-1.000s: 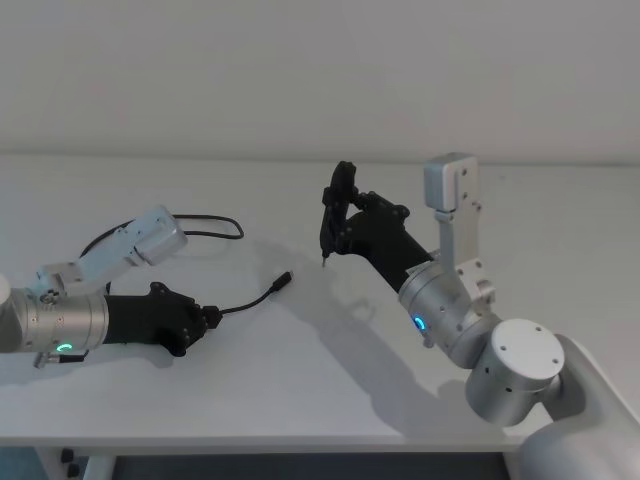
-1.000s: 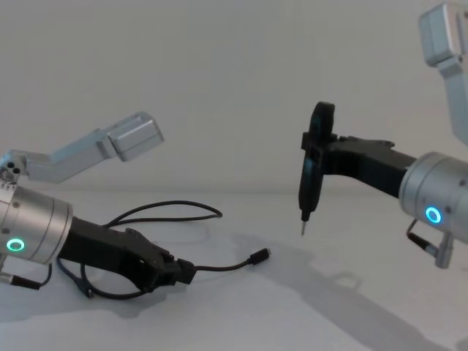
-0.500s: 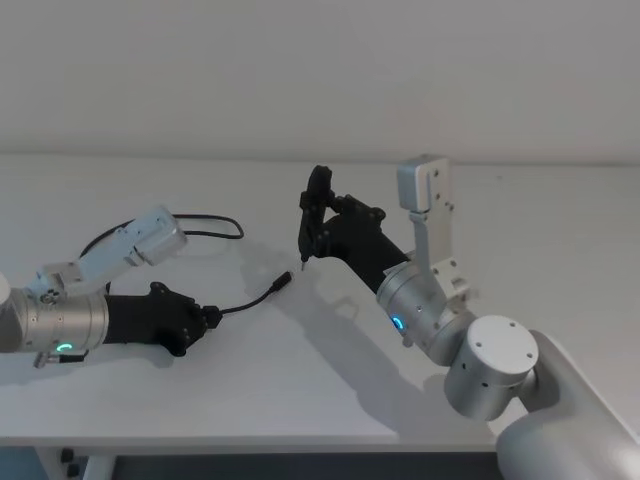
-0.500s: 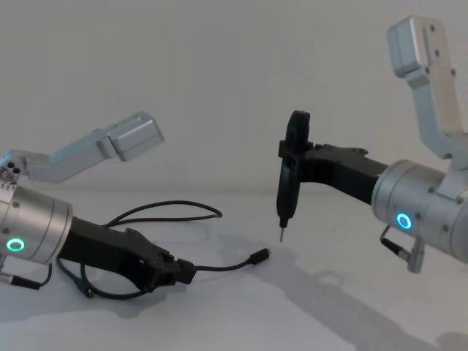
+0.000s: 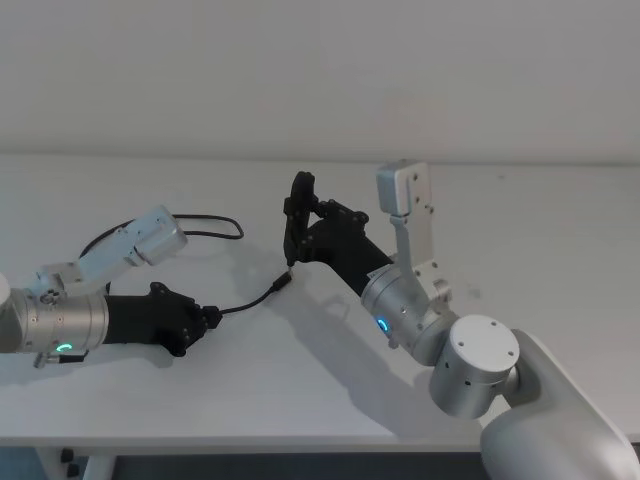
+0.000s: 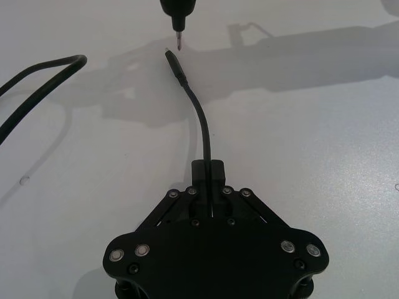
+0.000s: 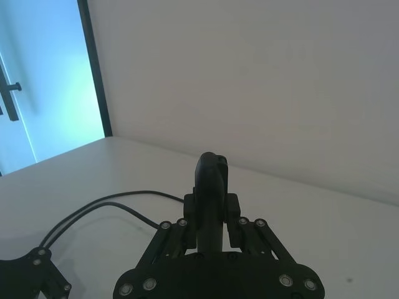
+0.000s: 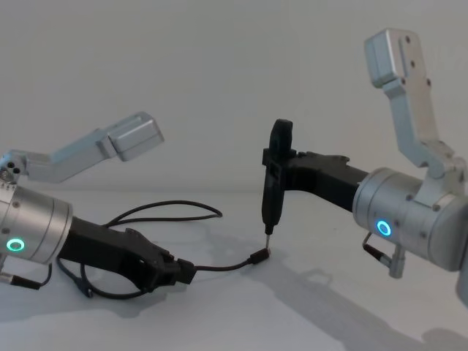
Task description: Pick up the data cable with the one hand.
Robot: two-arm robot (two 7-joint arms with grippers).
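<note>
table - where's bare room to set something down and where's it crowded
Free: the table right of the right arm, and the front strip between both arms. Crowded: the left half, where the data cable loops behind the left gripper, shut on it, and the right gripper, holding a pointed tool, hangs over the cable's free plug.

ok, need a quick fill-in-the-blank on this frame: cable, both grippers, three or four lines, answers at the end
1. The left gripper is shut on the long thin black data cable, just behind the free ____ lying on the white table.
2. The right gripper holds a slim black tool whose tip points ____.
3. That tip hangs just above the cable's ____.
4. The cable's far loops trail toward the robot's ____ side.

Missing words: plug; down; plug; left
</note>
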